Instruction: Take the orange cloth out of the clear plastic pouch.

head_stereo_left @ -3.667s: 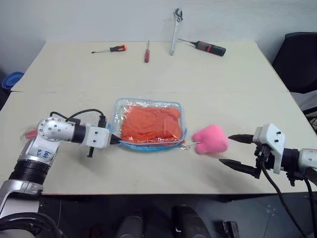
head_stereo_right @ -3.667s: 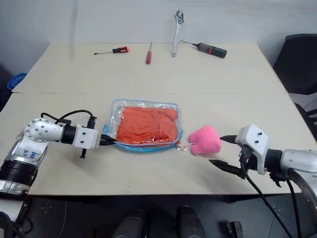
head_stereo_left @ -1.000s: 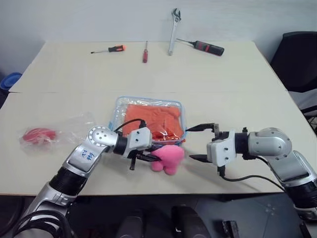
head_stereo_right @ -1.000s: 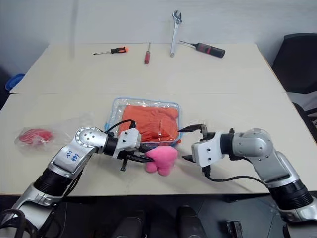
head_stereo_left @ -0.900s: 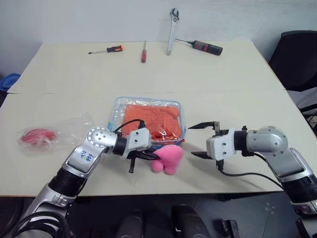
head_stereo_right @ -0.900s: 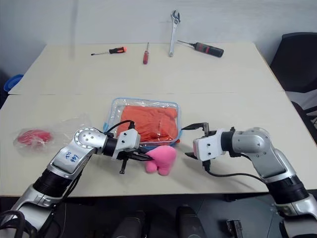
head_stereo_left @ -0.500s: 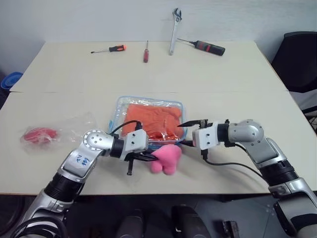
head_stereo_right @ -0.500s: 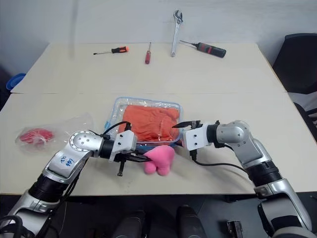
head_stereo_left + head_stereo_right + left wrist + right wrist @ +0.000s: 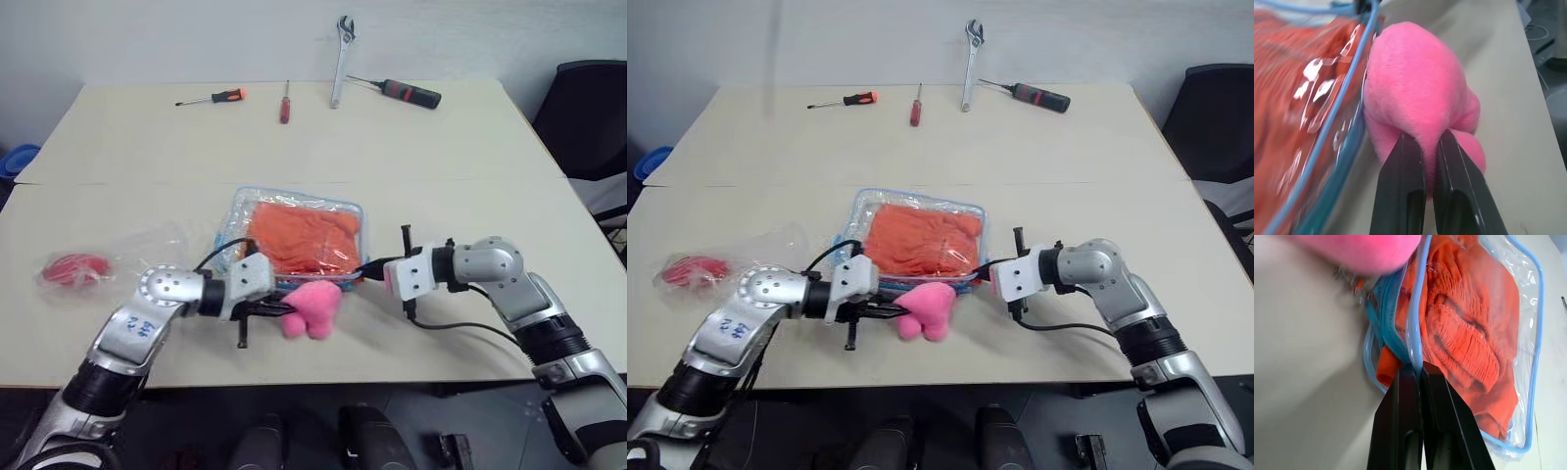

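Observation:
The clear plastic pouch, trimmed in light blue, lies flat at the table's middle with the orange cloth inside. At its near edge hangs a pink plush heart. My left gripper reaches in from the left and is shut on the heart. From the right, my right gripper is shut on the pouch's blue trim at the near right corner. There a fold of the cloth bulges at the zip.
A thin clear bag with a red item lies at the left. Along the far edge lie two screwdrivers, a wrench and a black-handled tool. A black chair stands at the right.
My right gripper has moved in to the pouch's near right corner and shut on its trim. My left gripper has drawn the pink heart a little to the left.

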### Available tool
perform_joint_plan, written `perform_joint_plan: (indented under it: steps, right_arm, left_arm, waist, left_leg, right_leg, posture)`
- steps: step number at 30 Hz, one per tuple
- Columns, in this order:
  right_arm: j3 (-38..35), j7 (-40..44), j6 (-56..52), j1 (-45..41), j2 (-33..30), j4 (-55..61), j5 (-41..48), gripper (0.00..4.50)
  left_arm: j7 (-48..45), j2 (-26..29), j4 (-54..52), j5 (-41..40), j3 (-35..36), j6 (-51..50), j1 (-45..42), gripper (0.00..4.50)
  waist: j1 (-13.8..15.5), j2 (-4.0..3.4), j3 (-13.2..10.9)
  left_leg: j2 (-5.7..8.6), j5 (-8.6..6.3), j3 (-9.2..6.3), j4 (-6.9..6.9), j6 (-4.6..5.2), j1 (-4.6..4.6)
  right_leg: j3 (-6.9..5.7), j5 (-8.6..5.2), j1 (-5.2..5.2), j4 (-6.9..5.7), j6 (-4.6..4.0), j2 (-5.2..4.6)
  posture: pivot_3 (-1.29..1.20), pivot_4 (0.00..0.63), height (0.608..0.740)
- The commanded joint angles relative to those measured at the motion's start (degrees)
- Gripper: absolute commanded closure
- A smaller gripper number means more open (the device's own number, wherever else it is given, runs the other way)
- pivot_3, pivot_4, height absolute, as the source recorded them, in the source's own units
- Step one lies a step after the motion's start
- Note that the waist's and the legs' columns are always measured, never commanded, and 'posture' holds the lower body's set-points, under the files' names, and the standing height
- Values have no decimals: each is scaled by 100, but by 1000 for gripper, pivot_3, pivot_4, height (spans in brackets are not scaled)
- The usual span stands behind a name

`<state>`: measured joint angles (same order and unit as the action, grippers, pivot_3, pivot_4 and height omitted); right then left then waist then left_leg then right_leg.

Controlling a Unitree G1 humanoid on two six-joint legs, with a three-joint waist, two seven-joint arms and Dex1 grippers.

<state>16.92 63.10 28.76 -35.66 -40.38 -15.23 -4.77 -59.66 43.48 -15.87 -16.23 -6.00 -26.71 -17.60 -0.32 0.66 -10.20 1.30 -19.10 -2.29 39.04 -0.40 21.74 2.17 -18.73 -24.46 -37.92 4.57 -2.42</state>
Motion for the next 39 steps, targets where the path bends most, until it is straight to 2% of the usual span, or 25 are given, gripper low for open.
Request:
perform_joint_plan:
  steps: [1, 5, 10, 13, 18, 21, 24, 27, 29, 30, 32, 34, 36, 39]
  right_arm:
    - [-310, 113, 118, -22, -300, 18, 248, 4472]
    - [-590, -26, 524, 126, -664, -47, 280, 4472]
    - [-775, 102, 836, 355, -1025, -10, 557, 4472]
    - [-794, 101, 827, 398, -1081, -12, 627, 4472]
    - [-744, -73, 467, 500, -908, 173, 626, 4472]
    - [-796, -25, 150, 649, -965, 385, 775, 3783]
    - [-997, 1, -238, 957, -1127, 704, 967, 2739]
    - [-1340, 25, -853, 1480, -1384, 1219, 1299, 1694]
    - [-1634, 185, -1759, 1981, -1663, 1902, 1865, 986]
    - [-1829, 237, -2292, 2262, -1789, 2322, 2268, 664]
    - [-2190, 69, -3366, 2671, -1906, 3090, 3002, 664]
    - [-2432, -92, -4048, 2897, -1912, 3639, 3472, 664]
    - [-2587, -408, -4772, 3073, -1818, 4218, 3997, 664]
    - [-2695, -827, -5439, 3247, -1652, 4820, 4485, 664]
  left_arm:
    - [22, 420, -155, -288, 905, -165, 324, 4500]
    - [-65, 1044, 316, -431, 2131, -176, 956, 4500]
    - [-194, 1468, 965, -510, 3039, -56, 1390, 4500]
    - [-284, 1522, 1015, -605, 3159, -75, 1525, 4500]
    - [-73, 1199, 512, -820, 2769, -359, 1576, 4500]
    - [49, 1076, 327, -915, 2663, -536, 1514, 3599]
    - [81, 1115, 325, -1020, 2765, -677, 1494, 2630]
    - [-90, 1330, 388, -1457, 3119, -1197, 1399, 1695]
    - [-162, 1551, 613, -2028, 3331, -1749, 735, 1076]
    - [-109, 1643, 737, -2274, 3282, -2015, 166, 1071]
    - [-219, 1757, 697, -2527, 2905, -2260, -726, 1071]
    - [-449, 1808, 476, -2487, 2461, -2159, -1075, 1071]
    - [-651, 1731, 189, -1892, 1560, -1522, -1243, 1071]
    - [-771, 1489, 183, -773, 393, -281, -1336, 1071]
  waist:
    - [2, 0, 0]
    - [11, -1, -1]
    - [11, -3, -2]
    - [1, -3, -2]
    - [13, -3, -2]
    - [9, -3, -2]
    - [9, -3, -2]
    - [21, -3, -2]
    - [43, -2, -3]
    - [95, -2, -4]
    - [137, 13, -4]
    - [114, -8, 8]
    - [81, -39, 24]
    - [41, -38, 21]
  left_leg:
    - [0, 0, -1, 0, 0, 0]
    - [0, -1, -1, -2, 1, 0]
    - [1, -2, -4, -6, 2, 0]
    - [0, -2, -3, -6, 3, 0]
    - [0, -3, -3, -8, 2, 0]
    - [0, -3, -2, -6, 2, 0]
    - [-1, -3, -4, -8, 2, 0]
    - [0, -4, -4, -9, 2, 1]
    - [0, -5, -5, -8, 5, 2]
    - [0, -7, -10, -7, 9, 2]
    - [-1, -10, -40, 4, 15, 12]
    - [2, -6, -36, 4, 8, 10]
    - [4, -8, -18, -1, 3, 1]
    - [2, -7, -16, -23, 0, -22]
  right_leg:
    - [0, 0, 0, 0, 0, 0]
    - [-1, 0, 2, 5, -1, -3]
    - [-8, -1, 5, 10, -2, -5]
    - [-7, -1, 5, 9, -2, -6]
    - [-6, -1, 4, 9, -2, -6]
    - [-5, -1, 5, 6, -2, -7]
    - [-6, -1, 4, 6, -2, -5]
    - [-6, -1, 4, 9, -2, -6]
    - [-5, -1, 5, 9, -2, -6]
    - [-9, -1, 5, 9, -2, -7]
    - [-30, -1, 9, 6, -3, -6]
    - [-25, -1, 13, 7, -2, -9]
    - [-11, 0, 20, 8, -1, -10]
    - [-10, -1, 36, 26, -1, -4]
  posture:
    - [0, 150, 740]
    - [0, 150, 740]
    - [0, 150, 740]
    - [0, 150, 740]
    - [0, 150, 740]
    - [0, 150, 740]
    - [0, 150, 740]
    - [0, 150, 740]
    - [0, 150, 740]
    - [0, 150, 740]
    - [0, 150, 740]
    - [0, 150, 740]
    - [0, 150, 740]
    - [0, 150, 740]
